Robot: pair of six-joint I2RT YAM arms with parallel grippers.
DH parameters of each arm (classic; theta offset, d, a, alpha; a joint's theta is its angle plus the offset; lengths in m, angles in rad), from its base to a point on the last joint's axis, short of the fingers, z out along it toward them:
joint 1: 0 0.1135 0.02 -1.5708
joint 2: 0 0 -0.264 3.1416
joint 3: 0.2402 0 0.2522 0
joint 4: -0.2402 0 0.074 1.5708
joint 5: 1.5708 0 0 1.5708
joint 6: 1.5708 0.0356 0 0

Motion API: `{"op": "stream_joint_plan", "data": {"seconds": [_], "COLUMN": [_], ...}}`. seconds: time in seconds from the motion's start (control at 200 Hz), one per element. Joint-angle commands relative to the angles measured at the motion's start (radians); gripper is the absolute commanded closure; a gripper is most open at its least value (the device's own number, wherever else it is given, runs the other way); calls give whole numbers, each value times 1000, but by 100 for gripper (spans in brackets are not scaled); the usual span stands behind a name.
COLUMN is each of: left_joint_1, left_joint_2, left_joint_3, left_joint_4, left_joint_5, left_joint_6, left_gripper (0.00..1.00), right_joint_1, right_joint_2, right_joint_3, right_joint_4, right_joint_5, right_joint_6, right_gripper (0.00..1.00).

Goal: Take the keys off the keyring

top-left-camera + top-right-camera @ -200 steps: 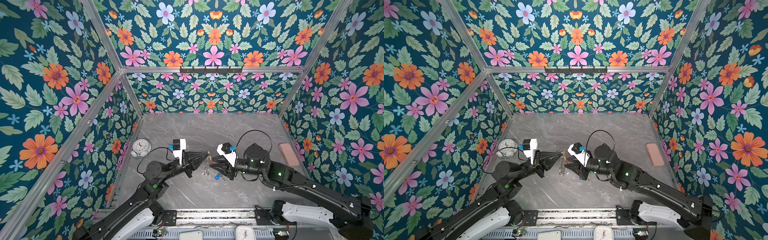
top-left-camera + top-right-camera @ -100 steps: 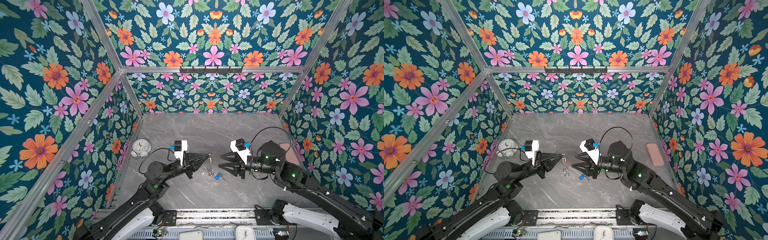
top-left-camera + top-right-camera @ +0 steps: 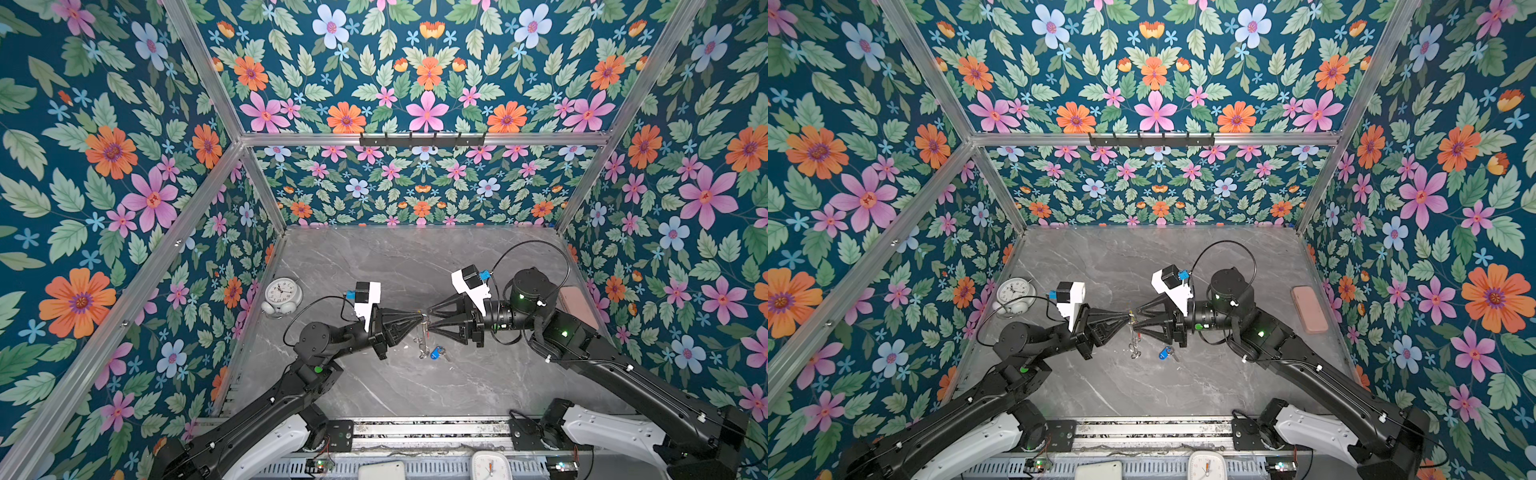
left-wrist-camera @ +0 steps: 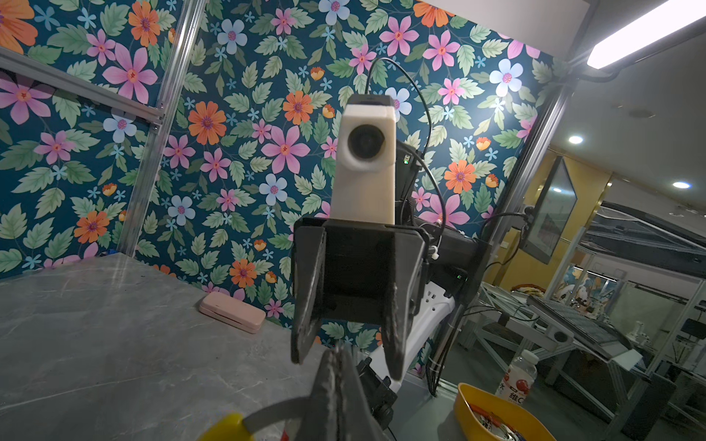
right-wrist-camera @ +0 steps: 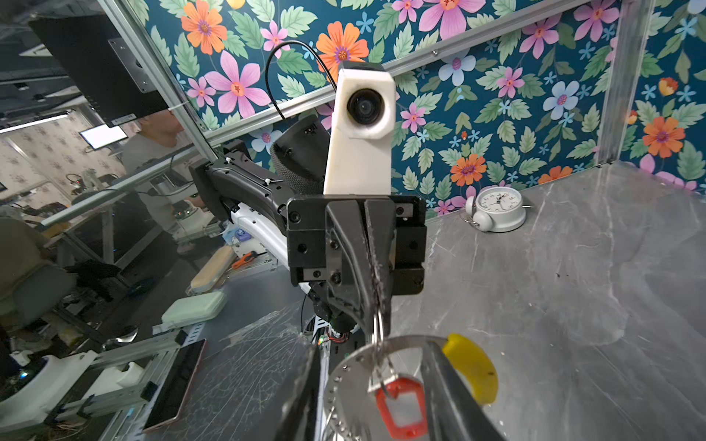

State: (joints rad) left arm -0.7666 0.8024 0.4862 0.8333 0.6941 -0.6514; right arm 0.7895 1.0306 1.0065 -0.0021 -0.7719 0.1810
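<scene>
My left gripper (image 3: 419, 319) (image 3: 1128, 318) is shut on the keyring (image 5: 353, 368), a flat grey hoop with a yellow sleeve (image 5: 472, 367) (image 4: 225, 427) that hangs from it above the table. A key with a red tag (image 5: 401, 404) dangles from the hoop on a thin split ring. My right gripper (image 3: 428, 320) (image 3: 1137, 321) (image 5: 376, 391) faces the left one, open, with one finger on each side of the hoop and the red tag. A key with a blue tag (image 3: 435, 353) (image 3: 1165, 354) lies loose on the table below the right gripper.
A white alarm clock (image 3: 281, 293) (image 3: 1014, 293) stands at the table's left edge. A pink case (image 3: 1308, 309) (image 4: 233, 313) lies near the right wall, behind the right arm. Flowered walls close in three sides of the grey marble table (image 3: 415, 257).
The right gripper drew back to the right, leaving the blue-tagged key on the table, then came back left to the keyring with its jaws apart. The left gripper moved slightly right and down, staying shut.
</scene>
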Motion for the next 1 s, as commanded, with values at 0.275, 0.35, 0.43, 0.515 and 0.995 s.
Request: {"op": "stream_joint_plan", "data": {"seconds": [0.275, 0.35, 0.43, 0.515, 0.995], "left_joint_1": [0, 1, 1, 1, 1], "left_joint_2": [1, 1, 0, -2, 3], "left_joint_3": [-6, -8, -8, -9, 3], "left_joint_4": [72, 72, 72, 72, 11], "left_joint_5": [-1, -3, -5, -7, -20], "left_joint_6": [-17, -17, -17, -17, -12], "left_gripper": [100, 100, 100, 100, 90], "right_joint_1": [0, 1, 0, 1, 0], "right_joint_2": [17, 19, 20, 20, 20], "right_joint_3": [-14, -19, -23, -29, 3], "right_joint_4": [65, 64, 65, 68, -41], "right_joint_5": [-54, -49, -46, -43, 8], "right_joint_6": [44, 48, 51, 54, 39], "right_gripper": [81, 82, 83, 87, 100]}}
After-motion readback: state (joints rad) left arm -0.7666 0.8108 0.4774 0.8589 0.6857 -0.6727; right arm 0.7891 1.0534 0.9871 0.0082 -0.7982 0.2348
